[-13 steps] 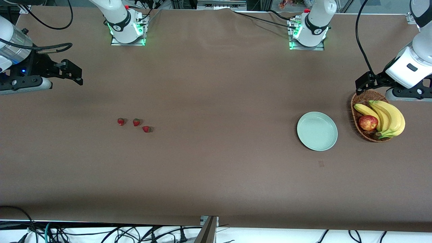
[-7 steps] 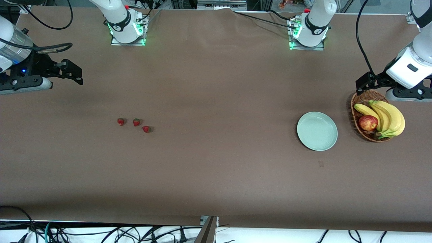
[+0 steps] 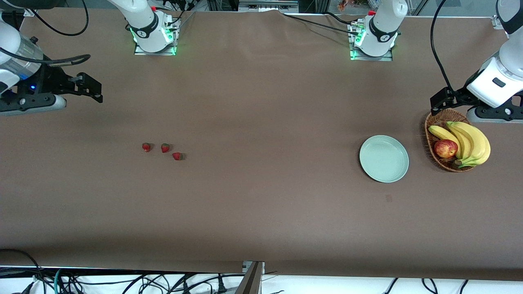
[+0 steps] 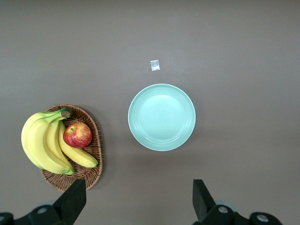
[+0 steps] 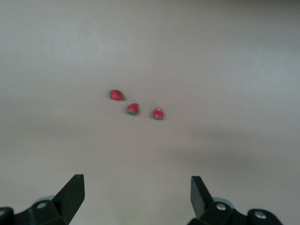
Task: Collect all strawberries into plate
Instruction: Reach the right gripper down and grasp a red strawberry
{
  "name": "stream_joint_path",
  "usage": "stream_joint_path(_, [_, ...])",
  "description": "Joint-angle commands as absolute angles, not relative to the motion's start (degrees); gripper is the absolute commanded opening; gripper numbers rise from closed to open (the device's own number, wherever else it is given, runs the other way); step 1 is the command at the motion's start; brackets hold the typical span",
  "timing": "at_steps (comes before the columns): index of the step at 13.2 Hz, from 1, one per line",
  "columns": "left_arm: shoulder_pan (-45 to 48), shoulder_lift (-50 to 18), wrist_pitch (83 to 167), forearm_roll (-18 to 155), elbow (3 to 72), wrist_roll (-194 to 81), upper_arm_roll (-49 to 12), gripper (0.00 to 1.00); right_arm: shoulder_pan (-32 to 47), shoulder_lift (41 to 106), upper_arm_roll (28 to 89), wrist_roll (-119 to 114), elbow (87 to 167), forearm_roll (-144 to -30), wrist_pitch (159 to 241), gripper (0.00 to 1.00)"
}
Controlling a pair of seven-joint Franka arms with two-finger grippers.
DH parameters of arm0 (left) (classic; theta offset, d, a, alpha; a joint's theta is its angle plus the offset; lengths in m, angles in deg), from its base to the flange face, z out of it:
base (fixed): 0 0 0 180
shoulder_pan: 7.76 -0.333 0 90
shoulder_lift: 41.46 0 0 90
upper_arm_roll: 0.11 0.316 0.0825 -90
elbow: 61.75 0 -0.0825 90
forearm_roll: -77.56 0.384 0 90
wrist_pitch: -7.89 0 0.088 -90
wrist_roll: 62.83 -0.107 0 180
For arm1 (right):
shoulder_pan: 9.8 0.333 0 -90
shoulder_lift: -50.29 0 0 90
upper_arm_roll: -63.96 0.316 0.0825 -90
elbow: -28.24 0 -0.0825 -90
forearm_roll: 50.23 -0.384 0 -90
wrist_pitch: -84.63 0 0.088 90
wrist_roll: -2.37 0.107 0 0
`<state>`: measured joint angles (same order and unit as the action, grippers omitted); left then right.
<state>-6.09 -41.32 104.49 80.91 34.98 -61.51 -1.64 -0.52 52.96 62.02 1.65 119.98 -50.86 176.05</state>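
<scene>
Three small red strawberries [image 3: 146, 147] [image 3: 165, 148] [image 3: 177, 156] lie close together on the brown table toward the right arm's end; they also show in the right wrist view [image 5: 133, 109]. The pale green plate [image 3: 384, 159] lies empty toward the left arm's end and shows in the left wrist view [image 4: 161, 117]. My right gripper [image 3: 92, 87] is open and empty, up in the air at the right arm's end of the table, apart from the strawberries. My left gripper [image 3: 439, 102] is open and empty, over the edge of the basket.
A brown wicker basket [image 3: 439, 122] with bananas [image 3: 470, 141] and a red-yellow apple [image 3: 445, 148] stands beside the plate at the left arm's end. A small pale scrap [image 4: 155, 65] lies on the table near the plate. Cables hang along the table's near edge.
My right gripper has shifted slightly toward the middle of the table. The left gripper, strawberries and plate have not moved.
</scene>
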Motion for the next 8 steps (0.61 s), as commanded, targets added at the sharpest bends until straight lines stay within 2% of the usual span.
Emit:
stream_joint_path(1, [-6.3, -40.4, 103.6, 80.5, 33.2, -61.3, -1.9, 1.00, -0.5, 52.2, 62.3, 1.2, 129.8, -51.7, 185.3, 1.00])
stream_joint_path(5, [-6.3, -40.5, 103.4, 80.5, 33.2, -61.3, -1.9, 1.00, -0.5, 55.2, 62.8, 1.1, 142.7, -51.7, 203.5, 1.00])
stream_joint_path(8, [-6.3, -40.5, 103.4, 80.5, 33.3, -61.3, -1.9, 1.00, -0.6, 60.5, 62.7, 1.1, 146.9, -51.7, 212.0, 1.00])
